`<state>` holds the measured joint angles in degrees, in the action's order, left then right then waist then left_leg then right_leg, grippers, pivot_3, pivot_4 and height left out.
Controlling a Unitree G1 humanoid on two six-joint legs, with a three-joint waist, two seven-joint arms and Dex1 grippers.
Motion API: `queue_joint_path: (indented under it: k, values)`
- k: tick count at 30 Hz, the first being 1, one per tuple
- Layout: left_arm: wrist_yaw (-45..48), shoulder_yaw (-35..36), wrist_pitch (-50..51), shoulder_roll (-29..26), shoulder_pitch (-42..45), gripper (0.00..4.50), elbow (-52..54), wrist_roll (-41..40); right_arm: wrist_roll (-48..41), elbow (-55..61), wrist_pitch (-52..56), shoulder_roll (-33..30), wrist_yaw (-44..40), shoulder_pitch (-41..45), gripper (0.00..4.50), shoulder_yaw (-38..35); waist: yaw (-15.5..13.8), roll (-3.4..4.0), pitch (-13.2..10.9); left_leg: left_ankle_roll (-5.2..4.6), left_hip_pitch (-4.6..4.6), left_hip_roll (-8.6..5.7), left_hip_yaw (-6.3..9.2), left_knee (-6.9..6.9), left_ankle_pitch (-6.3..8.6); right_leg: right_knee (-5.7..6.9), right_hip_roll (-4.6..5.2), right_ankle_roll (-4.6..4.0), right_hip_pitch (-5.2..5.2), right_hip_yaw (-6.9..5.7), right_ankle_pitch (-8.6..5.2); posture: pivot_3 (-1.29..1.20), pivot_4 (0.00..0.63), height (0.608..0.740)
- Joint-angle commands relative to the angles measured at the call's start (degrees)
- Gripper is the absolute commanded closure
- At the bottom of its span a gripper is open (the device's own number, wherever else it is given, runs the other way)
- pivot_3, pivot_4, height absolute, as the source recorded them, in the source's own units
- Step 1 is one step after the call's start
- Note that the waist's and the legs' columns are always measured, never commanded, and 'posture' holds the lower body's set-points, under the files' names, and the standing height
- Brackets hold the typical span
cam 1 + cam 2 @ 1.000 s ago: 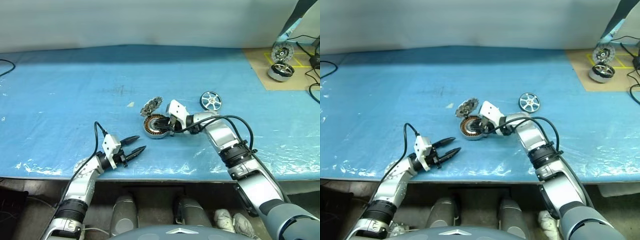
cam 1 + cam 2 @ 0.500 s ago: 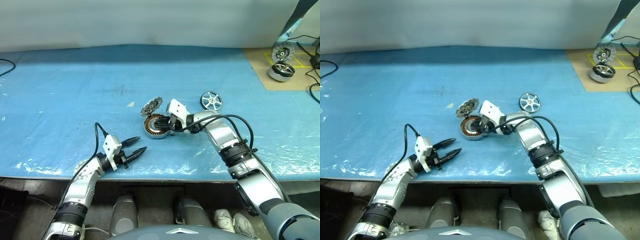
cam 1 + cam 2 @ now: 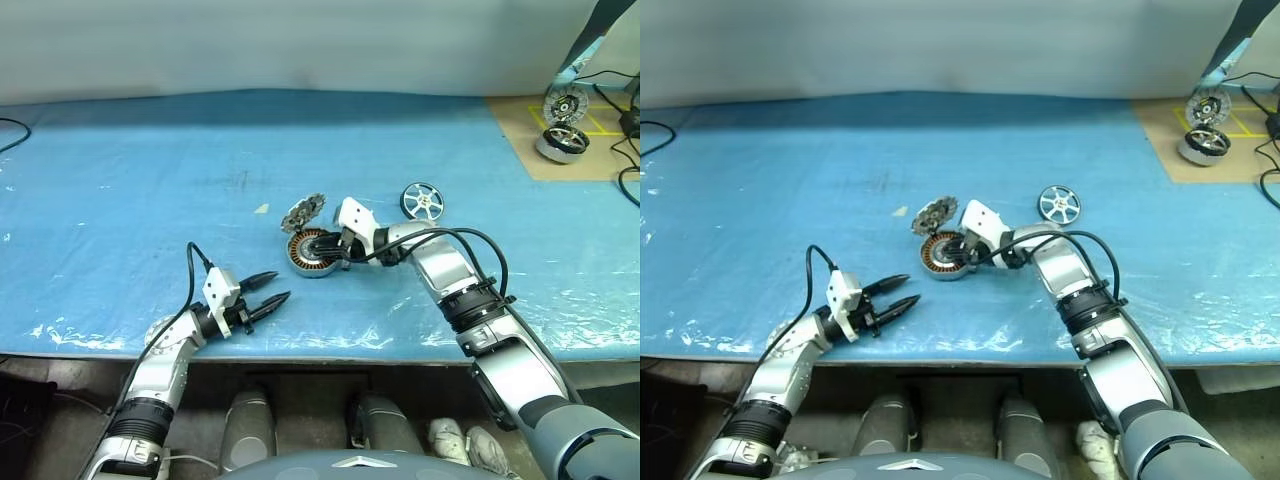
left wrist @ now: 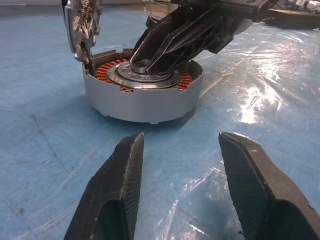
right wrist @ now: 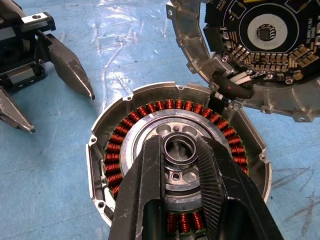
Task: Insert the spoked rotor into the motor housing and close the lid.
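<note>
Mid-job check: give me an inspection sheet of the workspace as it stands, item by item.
Surface: blue sheet over the table, glossy and wrinkled near the front edge.
Job's things: motor housing open, copper windings exposed; lid hinged up at its rim, circuit side showing; spoked rotor lying apart on the sheet, not yet inserted.
Clutter: small pale scrap beside the lid.
Grippers: right gripper closed on a small ring at the housing's hub; left gripper open, empty, facing the housing.
Cables: black cable at the sheet's left edge; more at far right.
Surroundings: brown board at far right carrying other motor parts.
</note>
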<state>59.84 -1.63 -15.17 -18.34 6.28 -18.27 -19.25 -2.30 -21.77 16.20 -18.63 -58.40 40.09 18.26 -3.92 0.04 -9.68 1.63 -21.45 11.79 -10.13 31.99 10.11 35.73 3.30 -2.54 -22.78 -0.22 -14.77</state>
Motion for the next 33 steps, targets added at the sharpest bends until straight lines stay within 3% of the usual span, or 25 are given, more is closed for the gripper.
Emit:
queue_joint_path:
  k: [1,14,26,33]
  values:
    - [0.84,1.08,-0.58,-0.65,-0.72,2.00,-0.15,-0.96,-1.10,0.90,0.18,-0.26,-0.38,1.55,3.94,-1.65,0.00,0.00,0.00,0.00,0.00,0.00,0.00,0.00,0.00,0.00,0.00,0.00,0.00,0.00,0.00,0.00,0.150,0.740]
    - [1.20,0.13,-7.03,1.87,0.62,2.00,-8.86,1.14,-0.35,1.06,-0.12,0.32,-0.35,0.59,3.94,-0.54,-0.13,0.06,0.03,-0.01,0.13,-0.01,0.00,0.04,0.00,0.03,0.02,0.00,0.14,0.00,0.00,0.00,0.150,0.740]
    - [1.46,0.72,-4.62,0.64,2.20,2.00,-7.26,0.07,-0.13,-1.18,-1.02,-0.31,0.01,1.33,3.94,-1.68,-0.14,0.07,0.04,-0.02,0.36,0.00,0.00,0.04,0.01,0.02,0.04,-0.01,0.37,0.00,0.00,0.00,0.150,0.740]
    - [0.13,0.30,-0.72,0.04,0.26,2.00,0.03,-0.63,-0.28,-1.37,-1.42,0.05,0.11,1.69,3.94,-1.81,-0.06,0.05,0.03,-0.02,0.31,0.01,0.00,0.03,0.01,0.00,0.03,-0.01,0.32,0.00,0.00,0.00,0.150,0.740]
